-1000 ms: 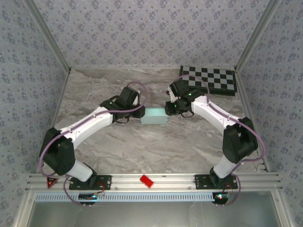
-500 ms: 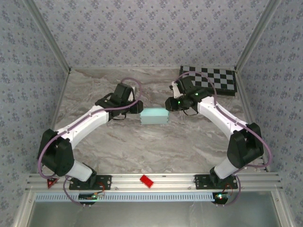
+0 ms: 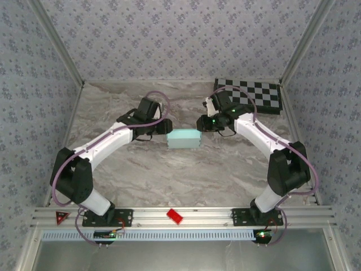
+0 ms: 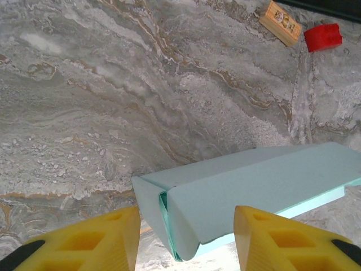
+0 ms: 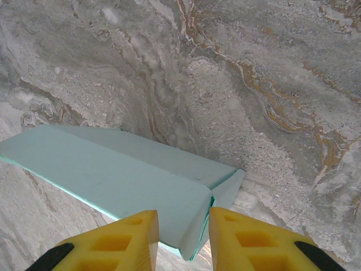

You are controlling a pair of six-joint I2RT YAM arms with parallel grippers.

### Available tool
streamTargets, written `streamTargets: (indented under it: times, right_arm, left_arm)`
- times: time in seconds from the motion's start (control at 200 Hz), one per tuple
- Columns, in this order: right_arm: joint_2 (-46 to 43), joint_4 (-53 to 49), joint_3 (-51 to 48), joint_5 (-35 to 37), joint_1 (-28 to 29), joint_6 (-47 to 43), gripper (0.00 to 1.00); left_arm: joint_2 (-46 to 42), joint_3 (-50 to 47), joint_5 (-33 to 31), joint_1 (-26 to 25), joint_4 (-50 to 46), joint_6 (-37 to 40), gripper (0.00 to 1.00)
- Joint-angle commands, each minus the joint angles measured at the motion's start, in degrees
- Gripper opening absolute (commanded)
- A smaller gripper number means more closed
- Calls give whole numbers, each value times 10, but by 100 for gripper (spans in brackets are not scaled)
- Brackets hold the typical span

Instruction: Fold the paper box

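Observation:
The paper box (image 3: pixel 184 139) is a pale mint, closed rectangular box lying flat at mid-table between the two arms. My left gripper (image 3: pixel 164 128) hovers at its left end and my right gripper (image 3: pixel 201 123) at its right end. In the left wrist view the box's end with its tucked flap (image 4: pixel 169 220) sits between the yellow fingers (image 4: pixel 96 240), with a gap on each side; the left gripper (image 4: pixel 187 240) is open. In the right wrist view the box's (image 5: pixel 113 175) other end lies under the narrower gap of the right gripper (image 5: pixel 183 240), open and not pinching it.
A black-and-white chessboard (image 3: pixel 249 95) lies at the back right corner. A small wooden block (image 4: pixel 280 22) and a red block (image 4: pixel 323 36) lie near its edge. Another red piece (image 3: pixel 174 215) sits on the front rail. Patterned walls close in the marble table (image 3: pixel 141 169).
Both grippers have opened wider and drawn slightly back from the box's ends. The box stays where it was.

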Motion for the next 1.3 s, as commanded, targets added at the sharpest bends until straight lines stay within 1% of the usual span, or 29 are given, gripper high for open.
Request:
streamTargets:
  times: [0.0,0.56,0.989,1.014,1.299]
  right_arm:
    - [7,-1,7,-15,-1,8,31]
    - [2,15,-37,17,3,17,31]
    - [4,13,-46,47,14,19,31]
    - [4,12,-65,48,15,19,31]
    - [6,11,-82,58,17,17,31]
  left_arm:
    - [6,13,14,3,1,-5,47]
    - [2,-38,10,2,17,-23,46]
    - [0,-66,8,1,25,-32,46]
    - [-1,-68,7,1,26,-33,46]
    - [-4,-88,4,-1,31,-37,46]
